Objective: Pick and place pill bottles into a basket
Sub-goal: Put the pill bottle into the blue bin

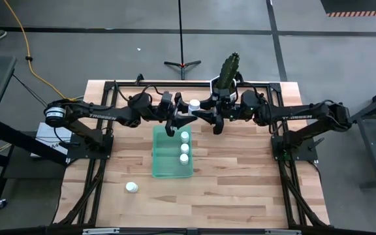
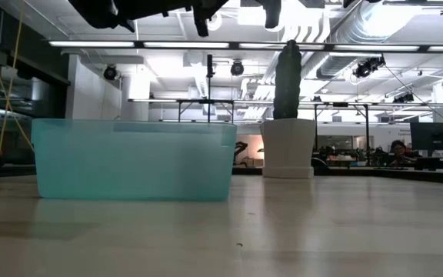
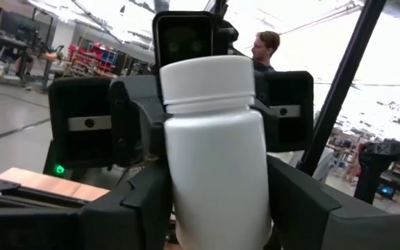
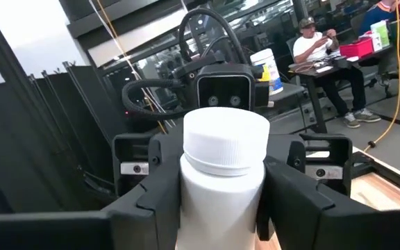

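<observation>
While both arms meet in mid-air, one pill bottle [image 1: 194, 104] sits upright between them, cap up, raised off the table [image 1: 240, 189]. The right gripper [image 1: 202, 111] faces it from one side, and in the right wrist view its two dark fingers [image 4: 160, 187] press against the bottle's white sides just under the cap, so these jaws are clamped on the bottle. The left gripper [image 1: 187, 111] faces it from the opposite side; the left wrist view shows the same bottle [image 3: 217, 160] filling the space between that arm's jaws, but whether they grip it or have let go cannot be told. Each wrist view shows the other gripper's body right behind the bottle.

Just below the two sets of jaws, on the side toward the near table edge, lies the basket [image 1: 165, 171], a translucent green bin with its far end under the grippers. Three more bottles [image 1: 184, 148] stand in a row along the basket's right-hand wall, beneath and nearer than the right jaws. A lone bottle [image 1: 131, 187] stands on the wood well away from both jaws, beyond the basket's near left corner. Behind the right jaws, at the table's far edge, stands a white cactus pot [image 1: 229, 72]; the low view shows it beside the basket [image 2: 133, 158], apart from it.
</observation>
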Tool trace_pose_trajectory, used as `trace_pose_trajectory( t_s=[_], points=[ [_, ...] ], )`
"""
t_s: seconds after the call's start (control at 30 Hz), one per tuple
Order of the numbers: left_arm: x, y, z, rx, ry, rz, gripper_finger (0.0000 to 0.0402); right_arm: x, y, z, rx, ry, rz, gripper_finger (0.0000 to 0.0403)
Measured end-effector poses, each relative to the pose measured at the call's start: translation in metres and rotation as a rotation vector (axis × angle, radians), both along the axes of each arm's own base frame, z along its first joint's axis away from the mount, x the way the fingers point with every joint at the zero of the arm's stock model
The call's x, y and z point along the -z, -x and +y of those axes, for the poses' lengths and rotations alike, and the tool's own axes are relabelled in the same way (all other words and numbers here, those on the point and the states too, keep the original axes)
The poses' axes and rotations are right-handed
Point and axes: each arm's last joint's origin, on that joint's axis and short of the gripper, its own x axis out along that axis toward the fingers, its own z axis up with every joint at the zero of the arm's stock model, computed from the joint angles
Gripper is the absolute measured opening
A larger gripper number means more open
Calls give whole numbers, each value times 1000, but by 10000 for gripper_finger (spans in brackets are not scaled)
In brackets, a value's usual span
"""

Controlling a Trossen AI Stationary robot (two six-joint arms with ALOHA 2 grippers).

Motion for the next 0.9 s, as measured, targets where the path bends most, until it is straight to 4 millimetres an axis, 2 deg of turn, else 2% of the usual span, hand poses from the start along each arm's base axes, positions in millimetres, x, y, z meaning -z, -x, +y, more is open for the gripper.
trace_pose_trajectory(
  t_s=[0.13, 0.43, 0.7, 0.9],
  points=[
    [0, 0, 0, -5, -21, 0, 251, 0, 0, 0, -3, 1, 1, 163],
    [0, 0, 0, 8, -14, 3, 222, -1, 0, 0, 5, 40, -8, 161],
    [-6, 9, 9, 68, 10, 43, 251, 0, -1, -1, 11, 50, -9, 161],
    [-13, 22, 16, 96, 42, 94, 254, 0, -1, -2, 19, 63, -8, 160]
  ],
)
